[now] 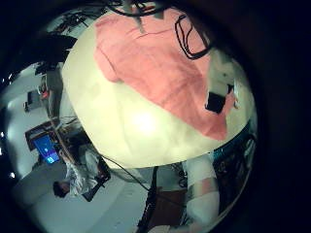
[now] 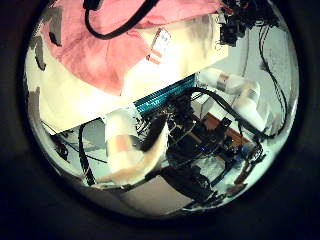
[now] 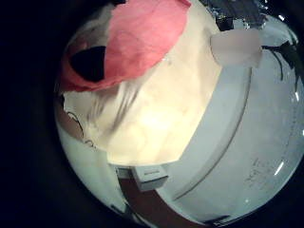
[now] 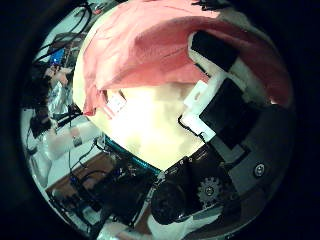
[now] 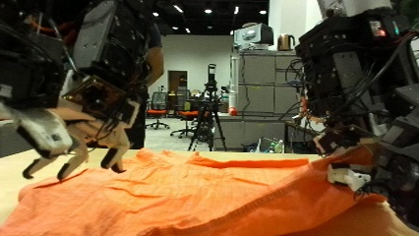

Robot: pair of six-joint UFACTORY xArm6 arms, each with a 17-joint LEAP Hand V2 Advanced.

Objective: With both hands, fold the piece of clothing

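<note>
Meanwhile, orange garment [image 5: 197, 195] lies on the surface [image 5: 16, 187]; left robot hand [image 5: 72, 138] hovers above it, fingers relaxed; right robot hand [image 5: 351, 167] pinches its edge.

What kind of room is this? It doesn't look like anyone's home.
Probably a robotics lab or workshop. Two robot hands, the left hand and the right hand, work over an orange garment spread on a table. Behind them stand a tripod, office chairs and grey cabinets.

Grey cabinets [image 5: 262, 93]; ceiling spotlights [image 5: 209, 12] — dim room.
</note>
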